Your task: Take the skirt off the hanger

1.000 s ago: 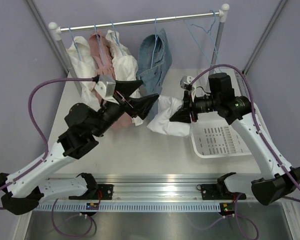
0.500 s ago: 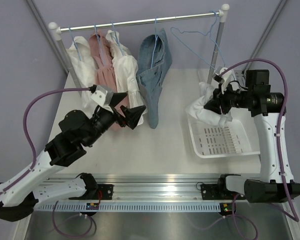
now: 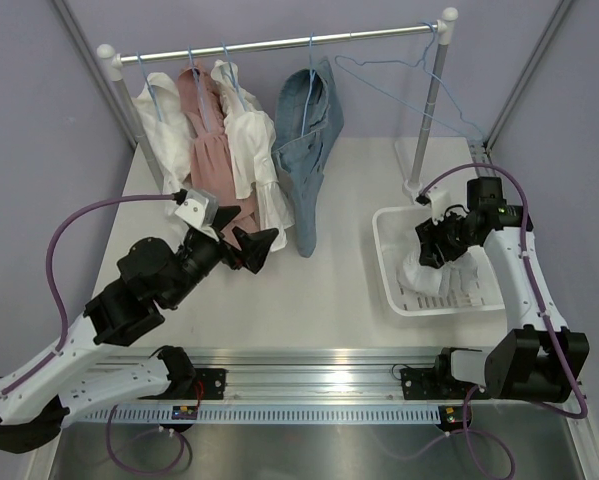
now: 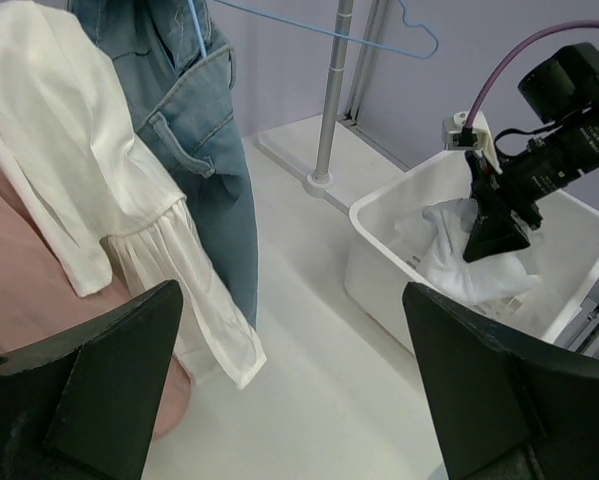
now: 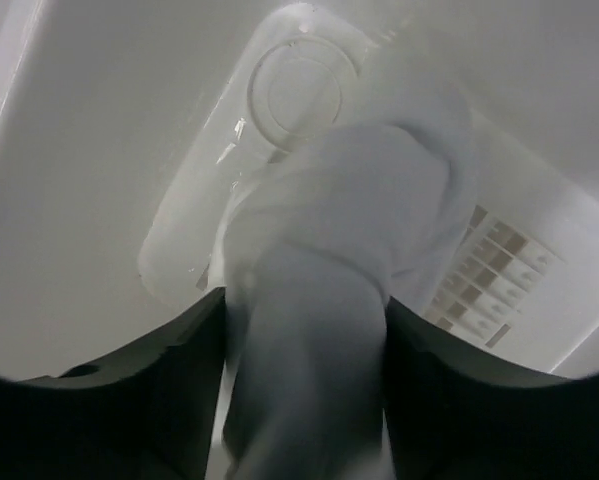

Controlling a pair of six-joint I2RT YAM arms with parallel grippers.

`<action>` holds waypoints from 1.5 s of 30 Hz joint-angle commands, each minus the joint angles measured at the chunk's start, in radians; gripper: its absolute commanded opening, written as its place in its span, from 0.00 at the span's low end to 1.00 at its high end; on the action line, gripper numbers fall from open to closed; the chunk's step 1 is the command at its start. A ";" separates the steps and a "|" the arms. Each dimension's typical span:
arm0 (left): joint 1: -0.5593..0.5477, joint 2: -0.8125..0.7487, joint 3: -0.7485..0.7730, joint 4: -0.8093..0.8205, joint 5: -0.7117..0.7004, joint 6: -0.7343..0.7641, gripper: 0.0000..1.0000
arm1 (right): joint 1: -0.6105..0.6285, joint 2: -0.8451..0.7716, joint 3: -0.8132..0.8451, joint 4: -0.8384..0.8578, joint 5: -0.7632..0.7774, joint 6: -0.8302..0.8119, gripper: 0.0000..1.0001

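The white skirt (image 3: 422, 273) lies bunched inside the white basket (image 3: 449, 308) at the right. My right gripper (image 3: 431, 245) is down in the basket and opening to let go of the skirt; in the right wrist view the cloth (image 5: 319, 300) fills the gap between the fingers of the right gripper (image 5: 304, 330). The bare blue hanger (image 3: 399, 75) hangs at the right end of the rail. My left gripper (image 3: 254, 245) is open and empty beside the hanging clothes. In the left wrist view the left gripper (image 4: 289, 300) faces across the table, with the skirt (image 4: 449, 262) and basket (image 4: 379, 250) beyond.
The rail (image 3: 279, 42) holds a white shirt (image 3: 159, 100), a pink dress (image 3: 207, 140), a white blouse (image 3: 254, 150) and a denim garment (image 3: 304, 150) on hangers. The rack's right post (image 3: 429, 110) stands just behind the basket.
My right gripper carried the white skirt from mid-table to the right and down into the basket. My left arm drew back toward the near left, still open.
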 commanded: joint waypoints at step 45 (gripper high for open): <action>0.002 -0.073 -0.074 -0.099 -0.111 -0.241 0.99 | 0.538 0.668 1.146 0.681 0.108 1.433 0.81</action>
